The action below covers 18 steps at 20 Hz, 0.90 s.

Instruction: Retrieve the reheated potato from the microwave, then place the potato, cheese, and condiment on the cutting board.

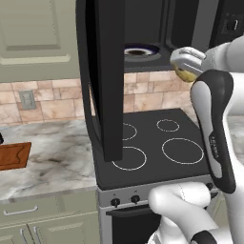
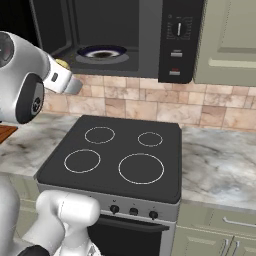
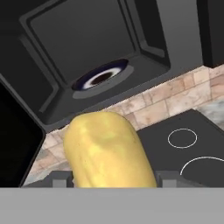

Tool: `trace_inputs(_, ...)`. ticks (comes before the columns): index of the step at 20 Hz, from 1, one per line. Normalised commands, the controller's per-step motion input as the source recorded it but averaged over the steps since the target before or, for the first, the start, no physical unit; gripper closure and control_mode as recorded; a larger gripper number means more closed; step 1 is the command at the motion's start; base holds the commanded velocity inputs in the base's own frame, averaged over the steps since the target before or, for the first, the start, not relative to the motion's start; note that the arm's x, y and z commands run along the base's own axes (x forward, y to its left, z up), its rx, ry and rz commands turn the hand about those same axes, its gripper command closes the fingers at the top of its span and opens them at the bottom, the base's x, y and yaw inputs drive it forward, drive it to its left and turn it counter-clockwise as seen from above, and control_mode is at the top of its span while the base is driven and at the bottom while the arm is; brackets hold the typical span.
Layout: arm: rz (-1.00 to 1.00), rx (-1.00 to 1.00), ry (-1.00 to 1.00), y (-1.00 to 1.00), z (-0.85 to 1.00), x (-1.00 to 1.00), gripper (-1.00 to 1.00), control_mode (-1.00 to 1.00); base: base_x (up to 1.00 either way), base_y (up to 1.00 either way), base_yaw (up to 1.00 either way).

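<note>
Gripper [image 3: 109,181] closed around the potato [image 3: 107,151], jaws standing fairly wide because the lump fills the gap between them. In the hand view the yellow potato sits right at the fingertips, with the microwave [image 3: 87,52] cavity behind and above it. Reads as the carry-out stage: potato is clear of the cavity, just in front of the microwave's lower front edge and above the stove [image 1: 152,143].

Left base view: a sliver of potato [image 1: 183,74] shows under the white hand, just below the microwave's open mouth. The microwave door [image 1: 107,81] hangs swung wide, on the microwave's left side, reaching down toward the stove. A blue-and-white plate sits inside.

Cutting board [image 1: 12,155] lies on the marble tabletop [image 1: 52,157], well to the left of the microwave, beyond the open door.

Judgement: the open door stands between the held potato and the board. The route likely has to drop below or swing out around the door's edge; clipping it could knock the potato loose. Stove top carries nothing. A wall outlet [image 1: 27,99] sits on the tile backsplash left of the microwave.
</note>
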Motion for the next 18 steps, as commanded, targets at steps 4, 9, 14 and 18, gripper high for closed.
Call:
trace_inputs(4, 0.00, -0.05, 0.25, 0.00, -0.52, -0.27, 1.00, -1.00, 0.00, 0.00, 0.00)
trace_inputs(9, 0.00, -0.08, 0.28, 0.00, -0.62, -0.11, 1.00, -1.00, 0.00, 0.00, 0.00)
trace_inputs(14, 0.00, -0.04, 0.25, 0.00, -0.70, 0.04, 1.00, -1.00, 0.00, 0.00, 0.00)
trace_inputs(18, 0.06, 0.00, 0.03, 0.01, -0.72, 0.13, 1.00, -1.00, 0.00, 0.00, 0.00)
